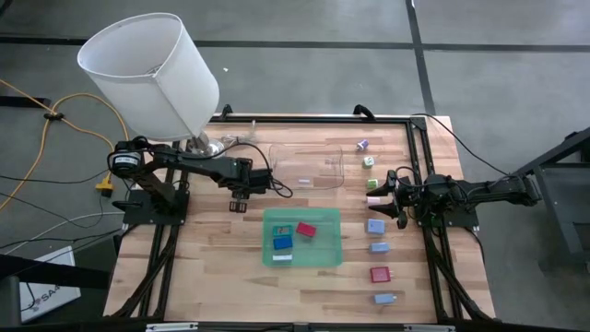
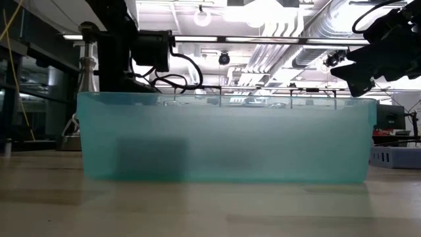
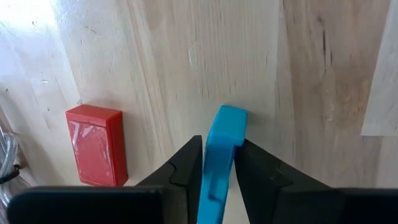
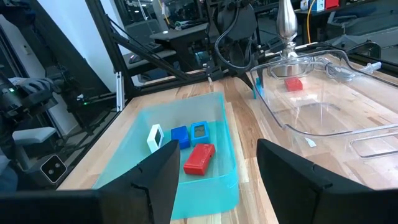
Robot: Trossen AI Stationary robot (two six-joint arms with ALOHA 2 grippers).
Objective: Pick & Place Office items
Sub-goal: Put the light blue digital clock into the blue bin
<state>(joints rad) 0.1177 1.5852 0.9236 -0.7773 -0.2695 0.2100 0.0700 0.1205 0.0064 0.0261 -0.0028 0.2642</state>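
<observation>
Two arms reach inward over the wooden desk. Left gripper has its jaws clamped on a blue block, just beside a red block. Right gripper hovers, jaws wide. Four blocks lie in the green tray; eight line the right edge. A white lampshade looms behind.

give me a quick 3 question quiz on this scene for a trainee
1. True or false: the left gripper is shut on a blue block.
2. Which item lies on the table beside that gripper in the left wrist view? A) red block B) white cube C) purple cube
3. Fill in: in the right wrist view the green tray holds a red, two blue and a ___ item.

Key: 1 true; 2 A, the red block; 3 white.
</observation>
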